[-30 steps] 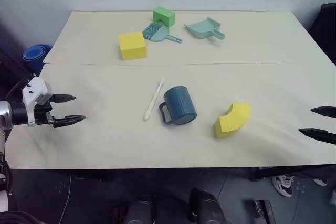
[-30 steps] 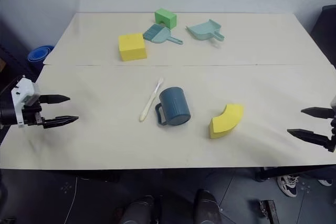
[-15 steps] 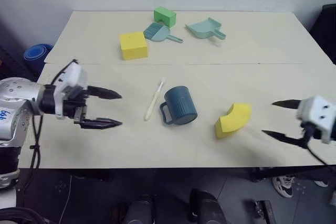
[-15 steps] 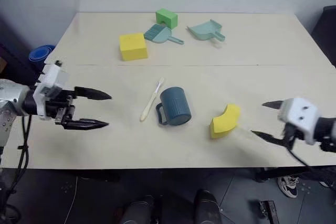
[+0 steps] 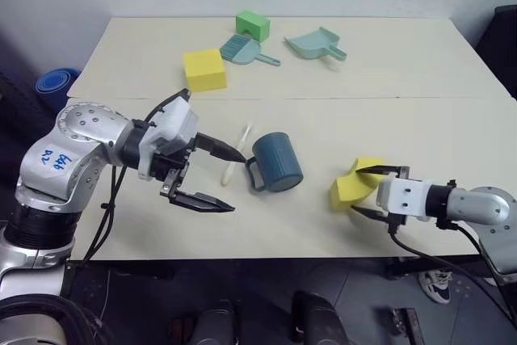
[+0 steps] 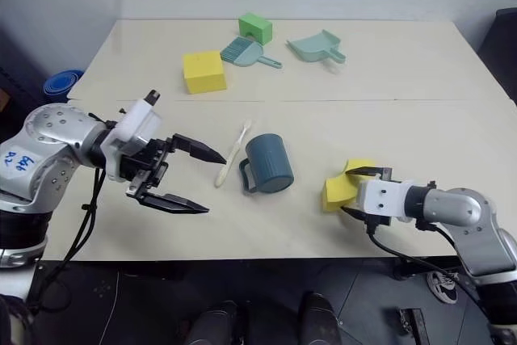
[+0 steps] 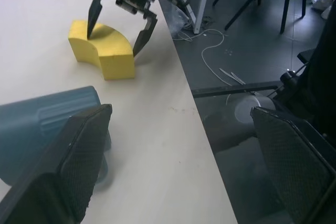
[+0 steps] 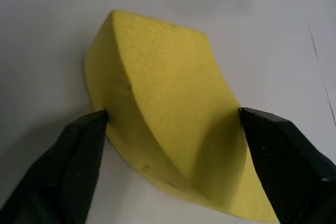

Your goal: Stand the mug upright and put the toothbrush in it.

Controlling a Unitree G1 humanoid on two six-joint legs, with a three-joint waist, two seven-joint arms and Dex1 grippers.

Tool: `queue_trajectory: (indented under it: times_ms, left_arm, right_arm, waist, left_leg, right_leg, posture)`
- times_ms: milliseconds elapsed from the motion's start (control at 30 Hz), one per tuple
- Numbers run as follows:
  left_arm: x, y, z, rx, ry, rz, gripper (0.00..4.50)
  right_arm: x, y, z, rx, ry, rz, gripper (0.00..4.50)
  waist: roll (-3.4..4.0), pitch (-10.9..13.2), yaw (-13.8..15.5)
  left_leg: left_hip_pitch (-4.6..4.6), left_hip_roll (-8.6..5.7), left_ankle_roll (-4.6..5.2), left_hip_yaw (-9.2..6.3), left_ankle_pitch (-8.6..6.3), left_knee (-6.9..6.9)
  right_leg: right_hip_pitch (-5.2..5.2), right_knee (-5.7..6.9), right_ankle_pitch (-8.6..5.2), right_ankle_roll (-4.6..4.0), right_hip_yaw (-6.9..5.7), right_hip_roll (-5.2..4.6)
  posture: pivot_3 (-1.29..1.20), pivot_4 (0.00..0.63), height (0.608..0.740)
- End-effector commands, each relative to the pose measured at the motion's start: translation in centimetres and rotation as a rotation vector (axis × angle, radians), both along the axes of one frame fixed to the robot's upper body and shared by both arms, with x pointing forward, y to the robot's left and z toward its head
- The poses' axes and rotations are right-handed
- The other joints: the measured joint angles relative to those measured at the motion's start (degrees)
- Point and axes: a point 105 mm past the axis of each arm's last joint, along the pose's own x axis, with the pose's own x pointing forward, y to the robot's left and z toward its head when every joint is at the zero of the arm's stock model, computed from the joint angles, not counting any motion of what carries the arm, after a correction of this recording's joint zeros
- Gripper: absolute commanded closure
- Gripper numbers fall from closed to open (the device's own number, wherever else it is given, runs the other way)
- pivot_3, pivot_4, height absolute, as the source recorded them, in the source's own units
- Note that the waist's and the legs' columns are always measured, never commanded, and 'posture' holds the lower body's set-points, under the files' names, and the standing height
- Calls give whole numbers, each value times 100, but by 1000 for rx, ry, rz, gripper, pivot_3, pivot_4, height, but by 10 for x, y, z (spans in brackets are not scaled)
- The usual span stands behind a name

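The mug [image 5: 275, 162] lies on its side near the middle of the cream counter [image 5: 420, 62], its loop handle turned toward my left arm and its open end facing the far side, so I cannot see the inside from the head cameras. The toothbrush [image 5: 237, 154] lies flat just beside the mug, on its left, running at a slant from near to far with the narrower end pointing away from me. My left gripper [image 5: 218, 178] hovers close to the toothbrush and mug, pointing rightward across the counter, jaws wide apart with one finger above the other and nothing between them. My right gripper [image 5: 362, 191] sits at the curved yellow foam wedge [image 5: 349, 183] to the right of the mug; its jaws straddle the wedge, one fingertip [image 8: 86, 148] at each side, but I cannot tell whether they press on the foam or merely bracket it. On the far half of the counter, well apart from the mug, I see a yellow foam block [image 5: 203, 69], a green block [image 5: 252, 24], a teal hand brush [image 5: 245, 51] touching the green block, and a pale teal dustpan [image 5: 316, 43]. A blue round object [image 5: 55, 85] sits on the floor past the counter's left edge.
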Motion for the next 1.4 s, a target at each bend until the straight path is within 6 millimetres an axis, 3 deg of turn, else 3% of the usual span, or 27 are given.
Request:
queue_trajectory:
  times_ms: [33, 100, 200, 333, 467, 667, 800, 900, 1000, 1067, 1167, 1267, 1400]
  left_arm:
    - [0, -1, 10, -20, -38, 5, 0]
    - [0, 1, 11, -25, -39, 13, 0]
    - [2, 2, 10, -25, -47, 27, 0]
    - [2, -1, 9, -31, -51, 21, 0]
    - [3, -8, 11, -53, -58, 5, 0]
    - [4, -18, 14, -78, -75, -12, 0]
    - [5, -19, 16, -85, -79, -7, 0]
    - [6, -13, 15, -83, -76, 27, 0]
    - [6, -7, 14, -78, -75, 53, 0]
    - [6, 1, 13, -74, -75, 92, 0]
    - [8, 15, 15, -87, -68, 168, 0]
    - [12, 41, 14, -90, -59, 288, 0]
    - [16, 71, 12, -73, -64, 418, 0]
  right_arm:
    - [0, -3, -3, -18, 5, -5, 1715]
    - [2, -8, 2, -14, -3, -39, 2142]
    - [9, -35, 13, -12, -38, -162, 2142]
    - [17, -105, 26, -72, -95, -417, 2142]
    - [15, -177, 23, -105, -93, -689, 2142]
    - [12, -235, 5, -107, -69, -978, 2142]
    - [17, -242, 7, -12, -74, -1053, 1033]
    - [23, -236, 34, 19, -123, -1023, 92]
    - [24, -227, 57, 77, -141, -997, 40]
    - [25, -203, 85, 176, -118, -944, 40]
    - [24, -152, 115, 321, -58, -835, 40]
    - [25, -73, 134, 465, 37, -633, 40]
    - [21, 16, 136, 627, 222, -431, 40]
  waist:
    - [0, 0, 0]
    - [0, 0, 0]
    - [0, 0, 12]
    - [0, 0, 126]
    - [0, 0, 129]
    - [1, 0, 7]
    - [2, 0, -23]
    - [1, 0, -25]
    - [7, 1, -24]
    - [32, 13, -25]
    - [56, 20, -10]
    - [56, 20, -11]
    - [40, 19, -10]
  left_leg:
    - [0, 0, 0, 0, 0, 0]
    - [1, 1, 0, 0, 0, 1]
    - [0, 1, 0, 0, 0, 2]
    - [-7, -3, 4, -2, 1, 9]
    - [-7, -2, 4, -2, 1, 8]
    - [-5, 1, 4, 2, 2, 5]
    - [-4, 1, 4, 0, 2, 3]
    - [-4, 2, 4, -2, 2, 4]
    - [-5, 2, 4, -1, 2, 4]
    - [-5, 2, 4, -1, 1, 3]
    - [-6, 4, 4, 0, 1, 1]
    - [-7, 8, 3, -4, 1, 3]
    - [-7, 10, -2, -42, -1, 4]
  right_leg:
    - [0, 0, 0, 0, 0, 0]
    - [0, 1, 0, 0, 0, 0]
    - [1, 1, 0, 0, 1, 0]
    - [4, -10, 0, 0, 7, -1]
    - [4, -9, 0, 0, 4, 0]
    - [5, -9, 0, -1, 6, 2]
    - [6, -9, 0, -1, 5, 2]
    - [6, -9, 0, 0, 4, 2]
    - [5, -9, 0, -1, 6, 2]
    - [5, -8, 0, 0, 6, 2]
    - [-8, 1, 0, -1, 14, 2]
    - [-10, 7, 0, -1, 11, 5]
    - [-14, 7, 1, -2, 10, 9]
  posture:
    - [0, 150, 740]
    - [0, 150, 740]
    - [0, 150, 740]
    - [0, 150, 740]
    - [0, 150, 740]
    - [0, 150, 740]
    - [0, 150, 740]
    - [0, 150, 740]
    - [0, 150, 740]
    - [0, 150, 740]
    - [0, 150, 740]
    - [0, 150, 740]
    - [0, 150, 740]
